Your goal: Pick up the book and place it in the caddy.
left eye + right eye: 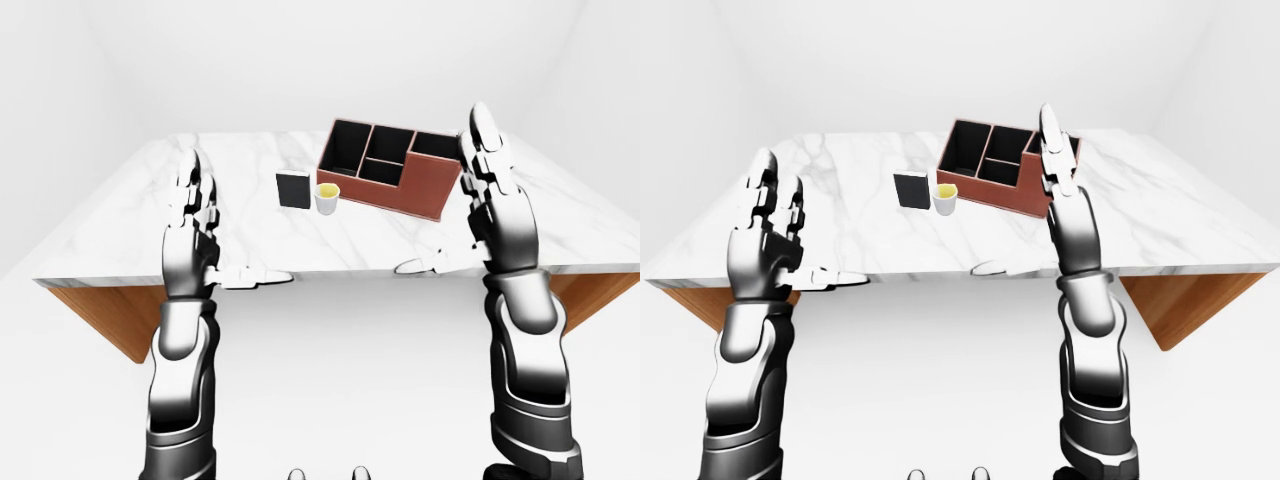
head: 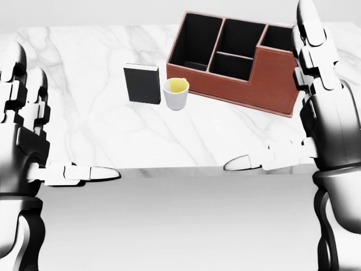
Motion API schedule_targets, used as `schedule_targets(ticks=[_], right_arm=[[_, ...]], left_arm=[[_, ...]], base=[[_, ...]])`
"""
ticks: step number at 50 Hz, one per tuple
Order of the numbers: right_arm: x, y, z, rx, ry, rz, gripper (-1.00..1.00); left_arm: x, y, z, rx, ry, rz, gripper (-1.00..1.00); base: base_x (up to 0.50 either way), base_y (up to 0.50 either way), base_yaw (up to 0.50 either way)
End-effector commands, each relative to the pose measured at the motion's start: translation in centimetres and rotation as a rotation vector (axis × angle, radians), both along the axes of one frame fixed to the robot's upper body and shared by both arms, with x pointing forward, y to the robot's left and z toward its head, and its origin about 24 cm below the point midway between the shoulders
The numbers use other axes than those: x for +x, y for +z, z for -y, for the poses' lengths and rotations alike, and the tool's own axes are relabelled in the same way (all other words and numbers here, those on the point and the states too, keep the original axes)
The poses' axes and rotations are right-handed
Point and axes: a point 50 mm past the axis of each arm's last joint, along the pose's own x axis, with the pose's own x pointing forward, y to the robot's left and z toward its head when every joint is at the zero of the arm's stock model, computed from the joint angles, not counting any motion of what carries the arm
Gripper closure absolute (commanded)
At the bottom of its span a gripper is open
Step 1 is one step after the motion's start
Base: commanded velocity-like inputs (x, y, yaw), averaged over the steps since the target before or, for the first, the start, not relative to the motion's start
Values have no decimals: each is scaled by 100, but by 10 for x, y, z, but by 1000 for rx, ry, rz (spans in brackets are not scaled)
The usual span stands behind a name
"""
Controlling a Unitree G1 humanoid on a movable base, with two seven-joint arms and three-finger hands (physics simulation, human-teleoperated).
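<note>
Your left hand [image 2: 25, 135] and your right hand [image 2: 321, 113] are both up in the air with fingers spread wide, and they are holding nothing. The book [image 2: 142, 83] sits far from you on the table [image 2: 84, 73], to the left of the caddy [image 2: 242, 62], and no hand is touching it.

Watch out for the cup [image 2: 176, 93]. It stands just beside the book on the right, maybe touching it. If you reach in from the right, you could bump the cup and tip it over. Coming from the left looks safer.

The book looks small, dark and smooth, with flat sides, so it might slip if you pinch it badly. The caddy is a brown box, like leather, with black square holes inside. The cup is white and round, yellow inside. The table top is shiny white stone with grey lines
</note>
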Motion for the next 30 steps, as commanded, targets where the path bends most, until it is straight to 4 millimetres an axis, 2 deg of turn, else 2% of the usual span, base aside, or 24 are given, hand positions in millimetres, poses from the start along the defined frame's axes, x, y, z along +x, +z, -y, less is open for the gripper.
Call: schedule_targets(ticks=[1,8,18,30], right_arm=[[-12,31,-2,-54,3,141,-100],[-14,30,-3,-63,0,142,-100],[-14,35,-5,-51,15,166,-100],[-15,36,-6,-55,20,169,-100]], left_arm=[[-5,11,0,4,-1,52,-100],[-4,8,0,4,0,40,-100],[2,-6,1,2,-1,-26,-100],[-1,-5,3,7,-5,-19,-100]], base=[[0,0,0],[0,14,0],[0,50,0],[0,50,0]])
